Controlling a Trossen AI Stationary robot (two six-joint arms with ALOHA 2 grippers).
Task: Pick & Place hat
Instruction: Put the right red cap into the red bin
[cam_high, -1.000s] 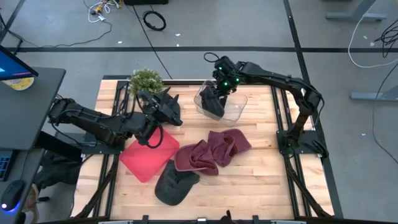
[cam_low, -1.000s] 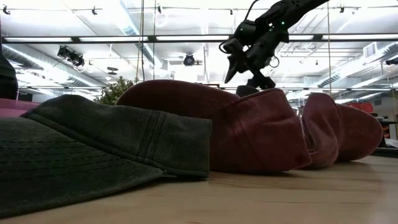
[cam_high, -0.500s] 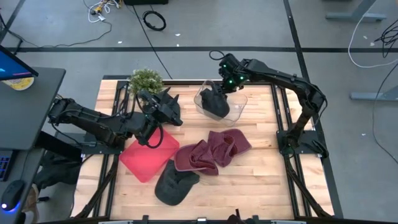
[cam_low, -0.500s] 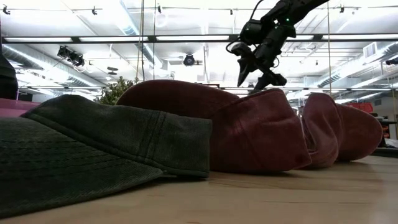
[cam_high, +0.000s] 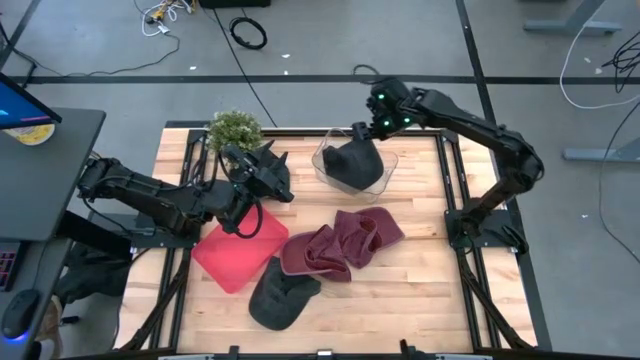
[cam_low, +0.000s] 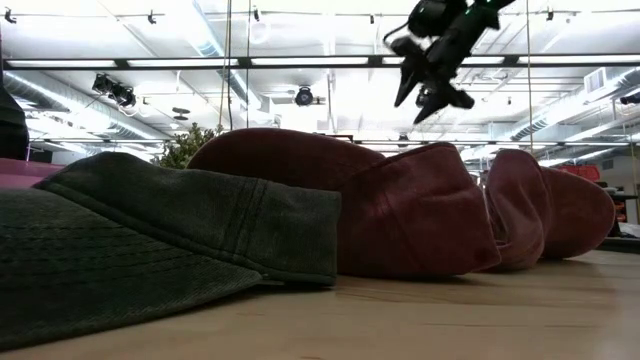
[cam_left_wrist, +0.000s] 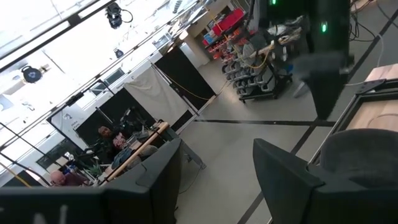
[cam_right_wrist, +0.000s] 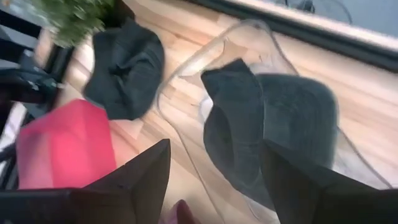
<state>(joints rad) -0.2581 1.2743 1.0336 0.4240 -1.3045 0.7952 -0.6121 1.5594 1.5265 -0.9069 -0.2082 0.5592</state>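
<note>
High view: my right claw (cam_high: 372, 118) hangs with its fingers spread and empty at the far edge of the clear plastic bin (cam_high: 385, 178), which holds a dark charcoal fabric cap (cam_high: 354, 163). Three of the hats not yet placed lie toward the near edge of the wooden surface (cam_high: 420, 280): two crumpled maroon fabric caps (cam_high: 340, 245) in the middle, then a dark grey fabric cap (cam_high: 280, 292) closer to the front. My judgement is that the right arm must reach back toward the near edge, past the bin. My left claw (cam_high: 268, 170) waits, fingers apart, between the flat red tray (cam_high: 238, 253) and a small green potted plant (cam_high: 234, 128); it is about as near to the maroon caps. Low view: the right claw (cam_low: 432, 82) is high above the maroon caps (cam_low: 400, 205), fingers apart; the grey cap (cam_low: 170, 235) fills the foreground. Left wrist view: the left claw (cam_left_wrist: 217, 180) is spread, holding nothing. Right wrist view: the right claw (cam_right_wrist: 214, 180) is wide over the bin (cam_right_wrist: 189, 71) and its charcoal cap (cam_right_wrist: 267, 127). No readable brand, label or writing appears in any view.
</note>
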